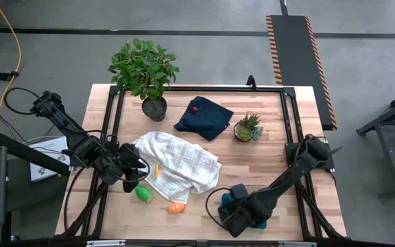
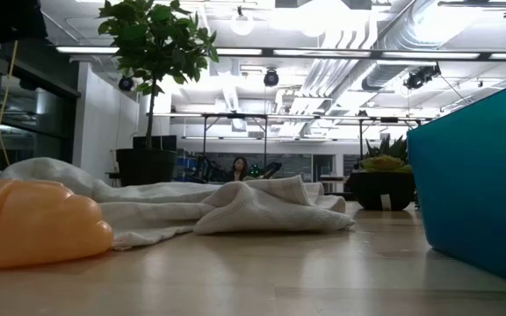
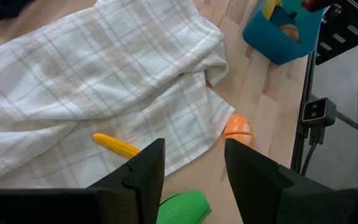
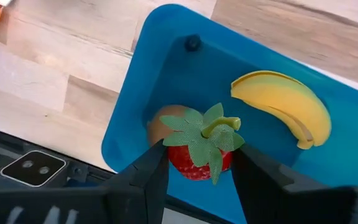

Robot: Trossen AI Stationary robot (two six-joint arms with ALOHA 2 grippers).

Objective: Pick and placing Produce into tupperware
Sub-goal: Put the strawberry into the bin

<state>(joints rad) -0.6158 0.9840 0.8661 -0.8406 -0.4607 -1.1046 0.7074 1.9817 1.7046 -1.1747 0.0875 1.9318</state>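
The teal tupperware stands near the table's front right; a yellow banana and a brown round piece lie in it. My right gripper hovers over it, shut on a red berry with a green leafy cap. Left of the middle, my left gripper is open with nothing between its fingers, above the edge of a checked towel. A green piece and an orange piece lie on the bare wood, and a small yellow piece lies on the towel. My right gripper pinches the red berry by its two sides between its two fingers. The fingers come from above and point down. The berry sits with its leafy cap up, over the inside of the tupperware, just above the brown round piece.
A dark navy cloth with a small red thing on it lies at the back. A leafy potted plant and a small spiky plant stand there too. A black frame rims the table.
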